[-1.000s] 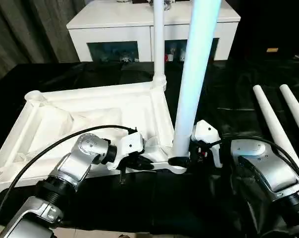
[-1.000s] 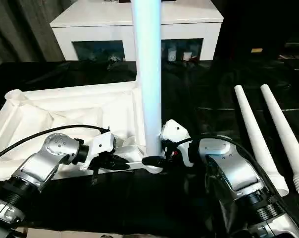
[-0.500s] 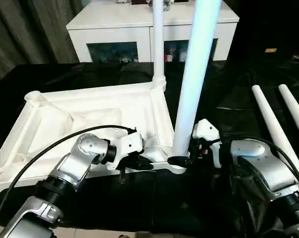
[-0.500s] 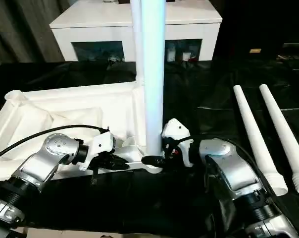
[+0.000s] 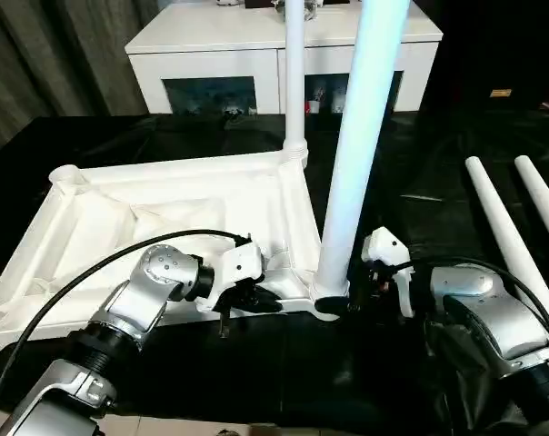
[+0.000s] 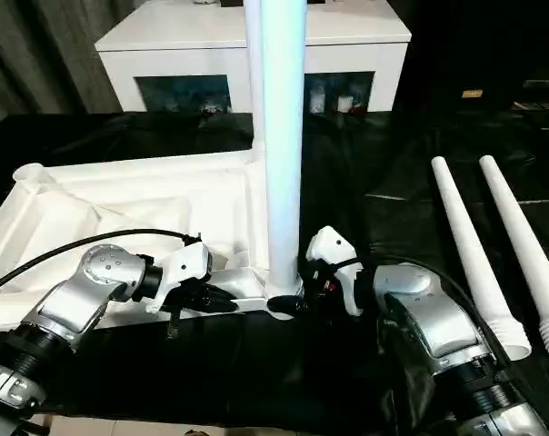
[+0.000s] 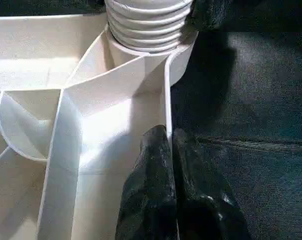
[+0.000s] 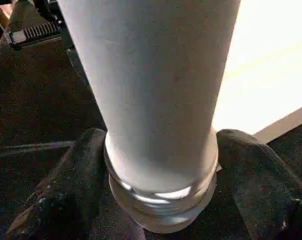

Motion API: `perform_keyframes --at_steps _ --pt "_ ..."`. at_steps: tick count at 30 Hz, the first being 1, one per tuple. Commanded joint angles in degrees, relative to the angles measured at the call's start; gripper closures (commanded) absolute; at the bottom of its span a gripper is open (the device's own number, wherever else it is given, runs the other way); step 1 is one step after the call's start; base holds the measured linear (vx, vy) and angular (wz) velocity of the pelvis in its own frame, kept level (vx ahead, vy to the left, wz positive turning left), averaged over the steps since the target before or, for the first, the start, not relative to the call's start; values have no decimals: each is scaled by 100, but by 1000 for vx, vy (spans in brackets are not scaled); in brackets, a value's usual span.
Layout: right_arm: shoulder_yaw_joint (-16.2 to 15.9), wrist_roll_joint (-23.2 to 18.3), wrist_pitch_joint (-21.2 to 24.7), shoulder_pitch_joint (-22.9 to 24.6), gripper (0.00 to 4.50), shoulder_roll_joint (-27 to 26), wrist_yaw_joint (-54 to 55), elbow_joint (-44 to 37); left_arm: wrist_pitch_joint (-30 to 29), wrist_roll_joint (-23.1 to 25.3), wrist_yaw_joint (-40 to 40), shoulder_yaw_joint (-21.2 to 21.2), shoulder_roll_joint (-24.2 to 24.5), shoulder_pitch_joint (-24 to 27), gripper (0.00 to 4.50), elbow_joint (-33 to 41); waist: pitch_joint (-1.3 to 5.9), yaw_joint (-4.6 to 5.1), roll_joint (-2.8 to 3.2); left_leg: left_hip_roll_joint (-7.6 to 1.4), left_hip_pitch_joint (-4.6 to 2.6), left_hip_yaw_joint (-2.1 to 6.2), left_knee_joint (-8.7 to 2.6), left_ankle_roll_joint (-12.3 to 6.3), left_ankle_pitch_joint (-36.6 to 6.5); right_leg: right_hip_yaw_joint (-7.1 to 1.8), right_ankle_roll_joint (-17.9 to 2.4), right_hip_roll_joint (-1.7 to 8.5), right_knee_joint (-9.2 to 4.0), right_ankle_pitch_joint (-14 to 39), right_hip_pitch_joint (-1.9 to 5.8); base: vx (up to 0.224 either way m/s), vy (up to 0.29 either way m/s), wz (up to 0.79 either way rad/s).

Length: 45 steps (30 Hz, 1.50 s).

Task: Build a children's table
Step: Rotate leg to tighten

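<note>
We saw near leg (image 5: 356, 154) standing upright in near corner socket of tabletop (image 5: 165, 209), long axis vertical, directly in front of right gripper (image 8: 158, 165). Its fingers (image 8: 71, 185) stood apart on both sides of leg base, loose, not clenched. Left gripper (image 7: 166, 165) pinched tabletop rim, closed. Far leg (image 5: 294, 73) upright too. Two spare legs (image 5: 502, 227) lay on black sheet (image 5: 420, 163), nearer right arm. White cabinet (image 5: 274, 45) behind.

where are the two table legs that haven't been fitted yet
In the head views, the two loose legs lie side by side on the black cloth at the robot's right, beyond the right gripper and apart from the upturned tabletop.
</note>
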<state>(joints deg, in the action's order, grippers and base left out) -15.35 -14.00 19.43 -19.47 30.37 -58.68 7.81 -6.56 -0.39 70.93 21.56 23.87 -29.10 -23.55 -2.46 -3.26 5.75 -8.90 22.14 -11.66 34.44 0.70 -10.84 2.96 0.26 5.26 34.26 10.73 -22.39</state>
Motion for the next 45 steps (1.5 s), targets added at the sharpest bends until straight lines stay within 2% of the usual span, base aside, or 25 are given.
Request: perform_keyframes --at_steps 1,8,9,13,14,20,25,26,28,30,31,33,34,38,39,41,42,43,45 --pt "116 -79 11 4 91 -45 24 -56 53 -39 112 13 43 -73 450 -3 397 -4 -48 -431 -136 215 -395 -411 -1110 -203 -1627 362 -299 393 230 0 0 0" --pt "73 -76 44 31 107 -80 -42 -20 53 -22 147 27 62 -71 450 -11 401 -7 -48 -429 -139 216 -393 -394 -1110 -201 -1629 358 -291 381 233 0 0 0" --pt "67 -77 60 36 135 -89 -54 -14 49 -18 154 32 70 -64 450 -5 399 -6 -51 -428 -134 217 -392 -399 -1104 -201 -1630 360 -293 383 236 0 0 0" --pt "30 -38 61 54 150 -114 -82 -10 40 -8 170 43 94 -50 450 10 398 -6 -46 -431 -139 220 -397 -381 -1143 -200 -1620 358 -295 443 230 0 0 0" --pt "28 -32 58 57 169 -119 -80 -8 40 -7 172 44 97 -48 450 12 397 -6 -42 -432 -137 222 -399 -377 -1148 -201 -1620 356 -294 444 230 0 0 0" --pt "48 -38 69 54 177 -188 -20 38 27 -2 157 42 103 -28 450 21 392 -1 -41 -430 -142 221 -407 -320 -1232 -204 -1608 354 -301 521 225 0 0 0" --pt "227 51 37 2 178 -478 508 277 -22 26 -45 -8 27 -24 450 -54 379 41 -36 -412 -135 225 -419 -233 -1361 -202 -1604 356 -313 637 217 0 0 0" --pt "397 246 8 -88 178 -813 1279 615 -161 161 -578 -108 -154 -124 450 -375 369 67 -33 -410 -145 222 -430 -180 -1454 -205 -1581 351 -331 760 206 0 0 0" --pt "535 337 91 -145 178 -1086 1867 813 -346 166 -1022 -254 -368 -223 450 -649 347 116 -43 -383 -161 226 -443 -36 -1703 -205 -1530 352 -368 1154 194 0 0 0" --pt "629 384 191 -190 178 -1300 2291 913 -505 122 -1307 -362 -549 -296 450 -792 341 160 -42 -383 -170 256 -462 92 -1864 -206 -1385 367 -409 1556 199 0 0 0" --pt "697 451 272 -240 178 -1500 2688 1001 -652 117 -1561 -424 -704 -359 450 -882 336 183 -30 -389 -162 259 -478 106 -1894 -207 -1344 356 -414 1546 190 0 0 0" --pt "779 653 291 -339 178 -1807 3391 1195 -869 152 -1998 -496 -960 -457 450 -1006 329 227 -49 -369 -170 264 -484 170 -2020 -197 -1303 345 -422 1673 178 0 0 0" --pt "783 665 290 -344 178 -1823 3426 1206 -878 155 -2021 -499 -974 -462 450 -1012 332 236 -47 -363 -175 262 -480 188 -2039 -199 -1283 347 -431 1724 169 0 0 0" --pt "891 901 278 -527 178 -2373 4490 1639 -1151 323 -2829 -556 -1421 -678 450 -1337 336 281 -70 -356 -163 260 -475 111 -1979 -205 -1234 348 -460 1695 160 0 0 0" --pt "891 901 278 -527 178 -2373 4490 1639 -1151 323 -2829 -556 -1421 -678 450 -1337 327 290 -57 -353 -166 271 -475 121 -2026 -200 -1208 358 -473 1789 160 0 0 0" --pt "801 1043 122 -669 178 -2642 4798 1899 -1279 487 -3208 -509 -1631 -799 450 -1534 329 299 -75 -359 -166 264 -479 95 -2011 -207 -1187 355 -484 1777 151 0 0 0" --pt "763 1027 -11 -716 178 -2729 4747 1952 -1329 556 -3297 -468 -1681 -826 450 -1569 323 308 -54 -351 -162 269 -480 94 -2050 -202 -1180 358 -485 1832 145 0 0 0" --pt "742 996 -105 -731 143 -2752 4649 1935 -1350 589 -3299 -436 -1685 -827 450 -1559 317 309 -56 -356 -179 275 -488 84 -2152 -198 -1115 363 -513 1964 151 0 0 0" --pt "752 995 -156 -746 108 -2769 4614 1911 -1366 602 -3307 -425 -1689 -829 450 -1547 319 313 -53 -362 -165 276 -503 50 -2141 -198 -1082 357 -515 1912 159 0 0 0"
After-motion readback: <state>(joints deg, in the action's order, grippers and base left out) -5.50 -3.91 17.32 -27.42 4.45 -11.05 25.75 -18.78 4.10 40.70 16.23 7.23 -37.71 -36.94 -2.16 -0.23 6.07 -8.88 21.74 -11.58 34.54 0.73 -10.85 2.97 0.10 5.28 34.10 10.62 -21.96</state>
